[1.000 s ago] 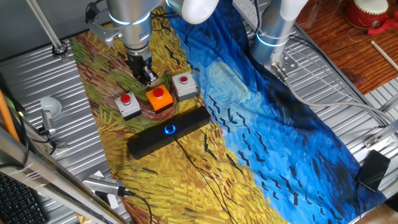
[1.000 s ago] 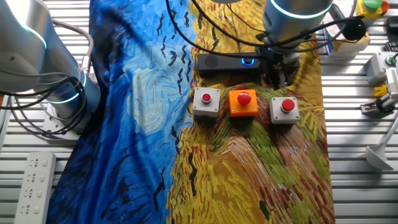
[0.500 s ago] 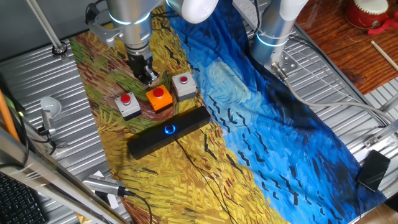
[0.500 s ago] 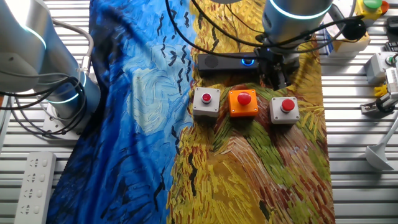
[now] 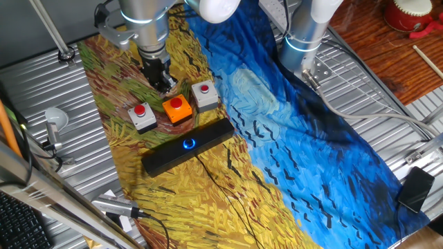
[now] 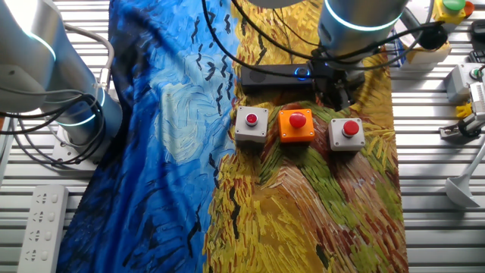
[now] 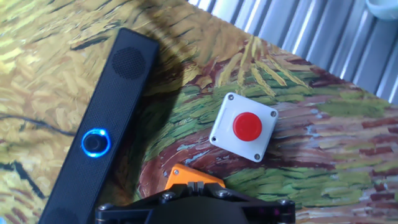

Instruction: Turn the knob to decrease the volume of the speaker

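Blue light rings the knob [image 7: 95,143] at the middle of the speaker [image 5: 187,147], which lies at six o'clock from the orange box [image 5: 177,108]. At that box's eleven o'clock hangs the pincer [image 5: 162,84]; it is closed. Judged: approach step; next, cross the boxes and straddle the knob.
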Controlling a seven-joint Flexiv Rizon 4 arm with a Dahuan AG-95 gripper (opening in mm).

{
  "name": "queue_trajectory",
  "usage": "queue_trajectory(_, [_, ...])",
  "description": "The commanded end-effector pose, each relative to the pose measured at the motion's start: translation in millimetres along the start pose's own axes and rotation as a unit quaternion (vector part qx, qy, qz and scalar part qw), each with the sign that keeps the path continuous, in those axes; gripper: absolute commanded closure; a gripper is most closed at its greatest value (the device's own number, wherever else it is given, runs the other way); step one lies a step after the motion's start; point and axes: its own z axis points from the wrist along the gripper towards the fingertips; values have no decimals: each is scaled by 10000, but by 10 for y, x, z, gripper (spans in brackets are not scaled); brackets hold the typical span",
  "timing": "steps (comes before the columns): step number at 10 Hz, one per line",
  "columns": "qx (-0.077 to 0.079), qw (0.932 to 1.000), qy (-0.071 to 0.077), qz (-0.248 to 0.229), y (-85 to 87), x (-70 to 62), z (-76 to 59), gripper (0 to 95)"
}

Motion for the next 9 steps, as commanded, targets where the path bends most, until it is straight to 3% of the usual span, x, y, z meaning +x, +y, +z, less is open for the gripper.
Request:
queue_trajectory(1, [-7,9999,69,-109,3,-1,4,950])
queue_trajectory(3, [-21,9998,93,-199,79,-47,22,950])
queue_trajectory(8, [7,9997,89,-206,506,-265,145,950])
queue_trajectory(9, [-2,9998,79,-190,568,-292,184,760])
